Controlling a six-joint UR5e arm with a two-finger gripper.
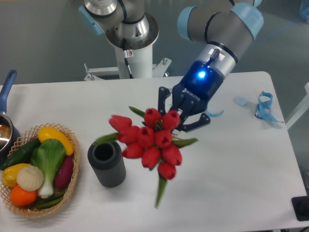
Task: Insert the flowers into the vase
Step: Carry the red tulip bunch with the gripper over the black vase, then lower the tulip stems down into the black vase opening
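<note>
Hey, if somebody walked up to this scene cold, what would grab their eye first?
Probably the flowers, a bright red bunch held mid-table by the gripper, whose body glows with a blue light. Just left of the bunch stands the vase, dark and empty. At the far left, a wicker basket of colourful toy vegetables adds a second splash of colour.

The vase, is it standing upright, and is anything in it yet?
Upright and empty: the vase stands on its base, its round mouth dark; the flowers hang beside it.
</note>
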